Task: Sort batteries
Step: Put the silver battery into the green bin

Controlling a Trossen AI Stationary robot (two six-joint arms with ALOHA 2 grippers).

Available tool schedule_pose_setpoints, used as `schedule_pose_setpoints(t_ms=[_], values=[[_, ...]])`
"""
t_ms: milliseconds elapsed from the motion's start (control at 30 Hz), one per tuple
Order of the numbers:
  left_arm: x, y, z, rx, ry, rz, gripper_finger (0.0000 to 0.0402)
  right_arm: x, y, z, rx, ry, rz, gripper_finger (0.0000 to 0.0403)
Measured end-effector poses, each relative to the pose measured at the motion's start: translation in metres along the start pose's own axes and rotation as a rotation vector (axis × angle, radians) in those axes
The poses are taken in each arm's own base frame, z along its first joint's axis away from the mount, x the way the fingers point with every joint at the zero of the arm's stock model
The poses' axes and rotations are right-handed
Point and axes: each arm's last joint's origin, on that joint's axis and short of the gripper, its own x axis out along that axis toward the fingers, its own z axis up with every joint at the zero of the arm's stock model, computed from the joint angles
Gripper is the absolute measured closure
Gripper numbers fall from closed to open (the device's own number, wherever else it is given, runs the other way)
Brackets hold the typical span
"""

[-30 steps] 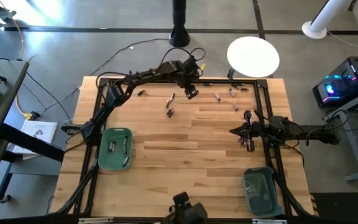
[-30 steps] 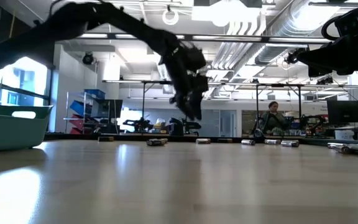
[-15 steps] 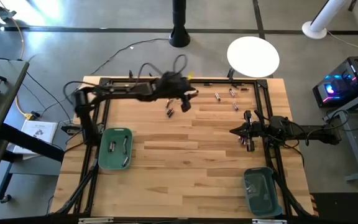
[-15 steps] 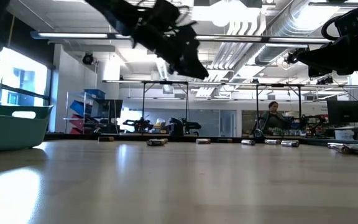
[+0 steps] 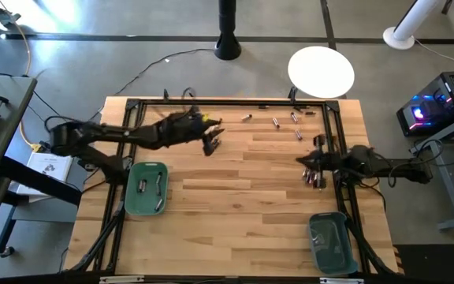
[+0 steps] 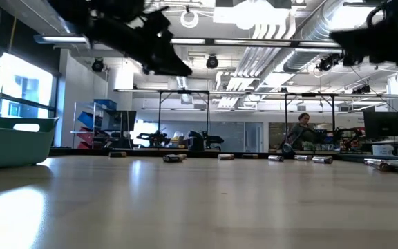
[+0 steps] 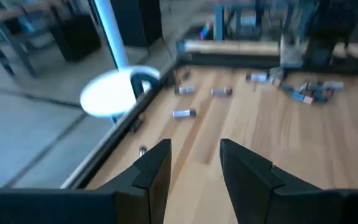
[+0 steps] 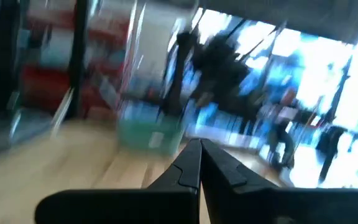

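Jaws apart and seemingly empty on our left; right jaws together.
We swing away from the far batteries (image 5: 296,126) toward the bin (image 5: 146,164).

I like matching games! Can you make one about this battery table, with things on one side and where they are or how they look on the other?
Things:
1. left gripper
2. right gripper
3. left teal bin
4. right teal bin

States:
A. fingers shut, by the table's right edge
B. holds several batteries
C. raised above the table, fingers apart
D. near the table's front right corner

Pairs: 1-C, 2-A, 3-B, 4-D
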Motion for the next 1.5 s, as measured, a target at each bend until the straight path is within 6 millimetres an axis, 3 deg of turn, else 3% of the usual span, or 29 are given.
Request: schedule_pose_setpoints(t_ms=[100, 167, 300, 500, 767, 1067, 1233, 1500], values=[[-0.028, -0.005, 0.002, -0.011, -0.089, 0.041, 0.0273, -0.003, -0.007, 0.024, 0.053, -0.239, -0.112, 0.0402], [-0.045, -0.008, -0.001, -0.02, -0.118, 0.054, 0.0273, -0.003, -0.013, 0.029, 0.096, -0.257, -0.294, 0.0402], [-0.074, -0.011, -0.001, -0.055, -0.181, 0.091, 0.0273, 0.011, -0.023, 0.027, 0.083, -0.034, -0.428, 0.0402], [-0.095, -0.011, -0.003, -0.081, -0.19, 0.146, 0.0273, 0.052, -0.05, 0.02, 0.143, 0.305, -0.484, 0.0402], [-0.097, -0.013, -0.013, -0.069, -0.164, 0.146, 0.0273, 0.117, -0.121, -0.014, 0.26, 0.654, -0.32, 0.0385], [-0.095, -0.014, -0.021, -0.049, -0.108, 0.141, 0.0273, 0.186, -0.193, -0.056, 0.238, 1.01, -0.147, 0.0239], [-0.095, -0.014, -0.023, -0.062, -0.084, 0.139, 0.0273, 0.216, -0.216, -0.082, 0.152, 1.134, -0.025, 0.0176], [-0.095, -0.016, -0.024, -0.061, -0.079, 0.104, 0.0273, 0.243, -0.235, -0.122, 0.066, 1.313, 0.09, 0.0167]])
